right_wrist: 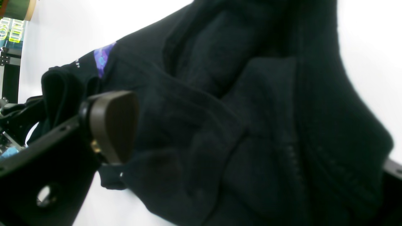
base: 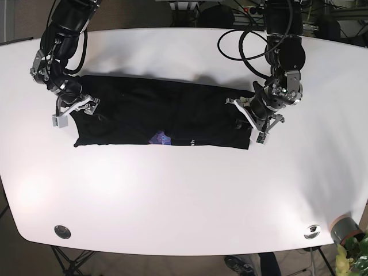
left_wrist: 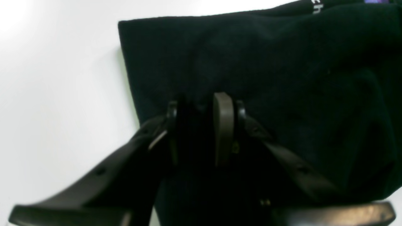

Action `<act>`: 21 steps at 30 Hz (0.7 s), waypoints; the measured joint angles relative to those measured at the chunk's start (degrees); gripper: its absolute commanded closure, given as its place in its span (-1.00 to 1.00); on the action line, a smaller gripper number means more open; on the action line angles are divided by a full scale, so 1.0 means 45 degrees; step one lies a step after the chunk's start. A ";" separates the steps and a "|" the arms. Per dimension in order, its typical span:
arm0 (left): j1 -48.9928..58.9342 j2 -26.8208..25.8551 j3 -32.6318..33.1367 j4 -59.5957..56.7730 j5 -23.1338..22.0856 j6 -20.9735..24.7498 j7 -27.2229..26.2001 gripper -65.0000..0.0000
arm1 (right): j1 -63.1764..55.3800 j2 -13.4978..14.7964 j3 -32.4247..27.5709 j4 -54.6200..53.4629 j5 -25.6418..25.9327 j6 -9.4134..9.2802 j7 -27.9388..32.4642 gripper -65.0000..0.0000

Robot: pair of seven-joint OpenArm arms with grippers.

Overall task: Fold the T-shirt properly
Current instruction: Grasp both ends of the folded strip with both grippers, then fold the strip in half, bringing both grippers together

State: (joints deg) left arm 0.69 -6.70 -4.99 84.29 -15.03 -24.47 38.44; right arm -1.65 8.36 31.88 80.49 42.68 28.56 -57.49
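Lying as a long band on the table (base: 184,190), the T-shirt (base: 164,118) is judged soft, light and limp. Its end is pinched between the left gripper (left_wrist: 202,125) pads; fabric is bunched inside the parted right gripper (base: 73,107), grasp unconfirmed. End hems are judged best held.

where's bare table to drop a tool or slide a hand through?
Widest bare patch: white table between the black T-shirt and the near edge. Narrower strip behind the shirt. Crowded at both shirt ends, where the left gripper and right gripper sit.
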 measured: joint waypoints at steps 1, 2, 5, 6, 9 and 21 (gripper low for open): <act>0.0024 -0.0005 0.0000 0.0000 -0.0005 -0.0005 -0.0049 0.62 | 0.0015 -0.0015 -0.0005 -0.0005 -0.0010 0.0000 0.0000 -0.64; 0.0039 -0.0010 0.0000 0.0005 -0.0005 -0.0005 -0.0078 0.62 | 0.0015 -0.0029 -0.0005 -0.0005 -0.0058 -0.0010 -0.0010 -0.46; 0.0058 -0.0010 0.0000 0.0005 -0.0010 -0.0005 -0.0092 0.62 | 0.0083 -0.0039 -0.0024 -0.0024 -0.0180 -0.0024 -0.0209 0.20; 0.0058 -0.0010 0.0000 0.0000 0.0000 0.0000 -0.0087 0.62 | 0.0136 -0.0053 -0.0024 -0.0073 -0.0243 -0.0068 -0.0262 0.45; 0.0053 0.0000 0.0000 -0.0010 0.0000 0.0000 -0.0087 0.62 | 0.0238 -0.0049 -0.0029 -0.0141 -0.0471 -0.0204 -0.0301 0.95; -0.0092 0.0296 0.0631 -0.0408 -0.0102 0.0005 -0.0325 0.62 | -0.0117 0.0228 -0.0112 0.2535 -0.0442 -0.1083 -0.0505 0.94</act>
State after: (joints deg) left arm 0.27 -5.37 -2.15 82.46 -15.49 -24.45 36.97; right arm -2.17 9.39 31.38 91.90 40.69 23.68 -59.77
